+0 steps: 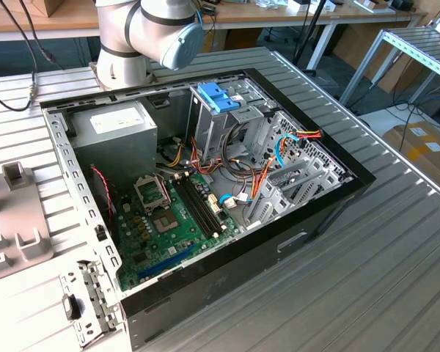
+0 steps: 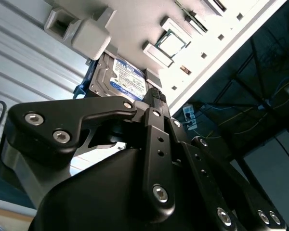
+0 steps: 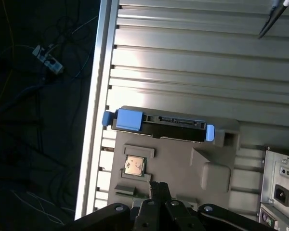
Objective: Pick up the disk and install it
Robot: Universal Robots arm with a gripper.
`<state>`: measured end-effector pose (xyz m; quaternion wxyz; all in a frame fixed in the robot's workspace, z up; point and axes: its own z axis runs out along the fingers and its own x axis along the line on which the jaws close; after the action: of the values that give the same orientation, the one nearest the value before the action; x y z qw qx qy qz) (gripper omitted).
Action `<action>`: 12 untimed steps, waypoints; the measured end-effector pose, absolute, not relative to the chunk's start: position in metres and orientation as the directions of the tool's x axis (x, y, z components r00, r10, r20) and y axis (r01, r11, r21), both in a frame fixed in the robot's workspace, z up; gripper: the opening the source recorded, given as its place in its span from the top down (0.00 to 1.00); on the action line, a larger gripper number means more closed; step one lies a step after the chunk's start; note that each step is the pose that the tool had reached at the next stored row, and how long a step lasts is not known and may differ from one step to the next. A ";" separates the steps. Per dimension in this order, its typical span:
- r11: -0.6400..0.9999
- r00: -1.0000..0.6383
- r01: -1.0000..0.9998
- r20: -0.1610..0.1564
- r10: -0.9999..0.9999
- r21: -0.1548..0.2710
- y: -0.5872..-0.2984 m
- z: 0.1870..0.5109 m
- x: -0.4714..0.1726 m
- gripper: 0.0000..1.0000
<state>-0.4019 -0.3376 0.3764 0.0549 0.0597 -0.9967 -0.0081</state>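
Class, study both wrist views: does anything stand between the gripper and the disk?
Nothing visible does. The gripper hangs above the grey tray, and the disk lies uncovered at that tray's edge.

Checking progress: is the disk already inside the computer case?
No; in the first wrist view the disk rests on the grey holder on the table.

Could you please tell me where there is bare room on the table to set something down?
The ribbed table is bare on the exterior view's right of the computer case, and beyond the disk in the first wrist view. Inside the case, cables and the motherboard leave no room.
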 end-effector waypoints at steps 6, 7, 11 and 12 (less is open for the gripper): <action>0.989 -0.983 -0.149 0.108 -0.151 0.023 -0.338 0.376 -0.402 0.89; 0.988 -0.982 -0.155 0.108 -0.157 0.023 -0.338 0.376 -0.402 0.89; 0.983 -0.977 -0.184 0.109 -0.186 0.023 -0.338 0.376 -0.402 0.89; 0.981 -0.975 -0.191 0.108 -0.193 0.023 -0.338 0.376 -0.402 0.89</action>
<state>-0.4019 -0.3376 0.3765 0.0552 0.0967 -0.9938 -0.0061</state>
